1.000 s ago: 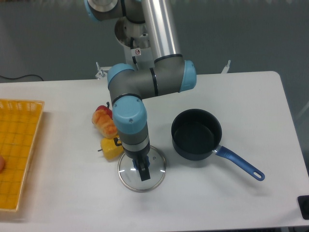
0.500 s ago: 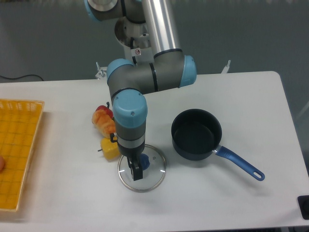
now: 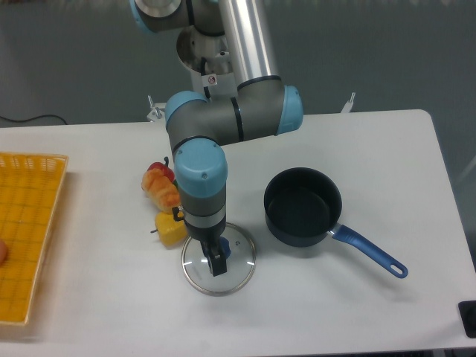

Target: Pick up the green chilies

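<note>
A: Camera view: our claw (image 3: pixel 216 265) hangs over the glass lid (image 3: pixel 239 253) near the front edge of the surface (image 3: pixel 372 149). Over the last second it swung a little left, then came back right, and the wrist turned. It stayed at about the same height.

B: Is it holding anything?

A: We see nothing between the fingers. The wrist hides most of them, so we cannot tell how far open they are.

B: And the chilies?

A: We see no green thing anywhere. Left of the lid lie the yellow pepper (image 3: pixel 170 229), an orange lumpy toy (image 3: pixel 161 189) and a red one (image 3: pixel 159 169) behind it. The arm (image 3: pixel 202 186) covers the patch just beside them, so the chilies may sit hidden there, or out of sight elsewhere.

B: So what does the shuffle mean for us?

A: We judge it as small aiming over the lid, not a grasp. The pick is not yet begun. The pot (image 3: pixel 303 206) stands to the right, the yellow basket (image 3: pixel 30 223) at the left edge, neither touched.
</note>
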### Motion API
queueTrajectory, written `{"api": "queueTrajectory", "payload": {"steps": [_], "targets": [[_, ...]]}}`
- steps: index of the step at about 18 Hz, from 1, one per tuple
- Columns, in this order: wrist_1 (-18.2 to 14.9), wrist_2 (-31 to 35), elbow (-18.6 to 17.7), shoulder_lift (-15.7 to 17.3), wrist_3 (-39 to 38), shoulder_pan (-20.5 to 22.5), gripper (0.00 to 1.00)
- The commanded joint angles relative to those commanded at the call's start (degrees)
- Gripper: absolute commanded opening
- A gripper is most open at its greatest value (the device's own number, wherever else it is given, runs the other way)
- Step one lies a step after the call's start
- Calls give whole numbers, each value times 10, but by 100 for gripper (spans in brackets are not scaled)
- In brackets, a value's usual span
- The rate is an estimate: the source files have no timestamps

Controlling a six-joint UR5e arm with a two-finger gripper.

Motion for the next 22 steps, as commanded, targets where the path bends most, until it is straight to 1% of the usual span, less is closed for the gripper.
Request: {"api": "queueTrajectory", "payload": {"steps": [1, 3, 4, 6, 7, 9, 13, 16, 18, 22], "targets": [[-4, 4, -2, 3, 19, 5, 100], [-7, 14, -8, 14, 116, 14, 100], [-9, 16, -11, 18, 148, 15, 100], [-14, 22, -29, 26, 170, 16, 100], [-18, 34, -38, 34, 185, 17, 100], [-24, 51, -54, 39, 224, 12, 100], [-22, 58, -111, 62, 236, 4, 100], [-23, 59, -138, 81, 237, -3, 100], [-22, 59, -163, 91, 236, -5, 100], [-23, 59, -180, 107, 238, -6, 100]]}}
